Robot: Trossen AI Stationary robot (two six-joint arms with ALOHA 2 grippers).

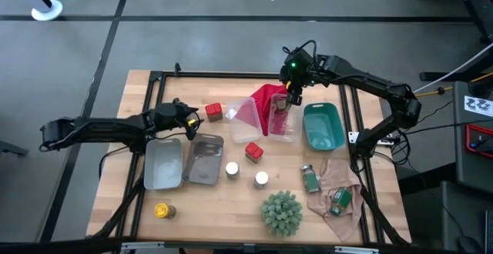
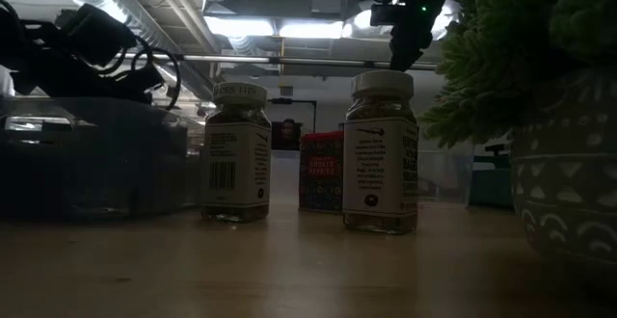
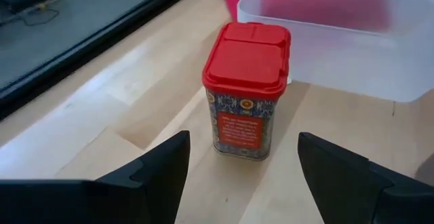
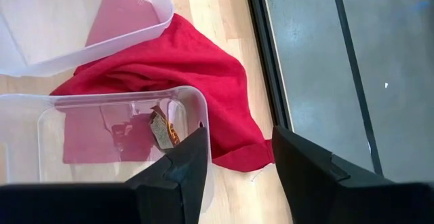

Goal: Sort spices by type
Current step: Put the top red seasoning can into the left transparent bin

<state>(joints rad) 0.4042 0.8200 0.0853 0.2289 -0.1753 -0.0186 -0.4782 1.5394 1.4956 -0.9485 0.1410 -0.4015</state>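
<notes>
Left wrist view: my left jaws (image 3: 241, 173) stand part-open, empty, either side of a red tin (image 3: 246, 88) upright on the surface, just beside the clear bin (image 3: 325, 68). Step: picking this tin; next, advance and close on its sides. Right wrist view: my right jaws (image 4: 237, 159) part-open, holding nothing visible, over another clear bin (image 4: 193, 105) on the red cloth (image 4: 196, 68). High view: second red tin (image 1: 253, 152) near the clear bin.

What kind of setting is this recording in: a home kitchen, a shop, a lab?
Most likely a robotics lab or workshop, not a kitchen. A wooden table in a black frame stands on a bare grey floor, cables trail beside it, and exposed ducting with strip lights runs overhead.
</notes>
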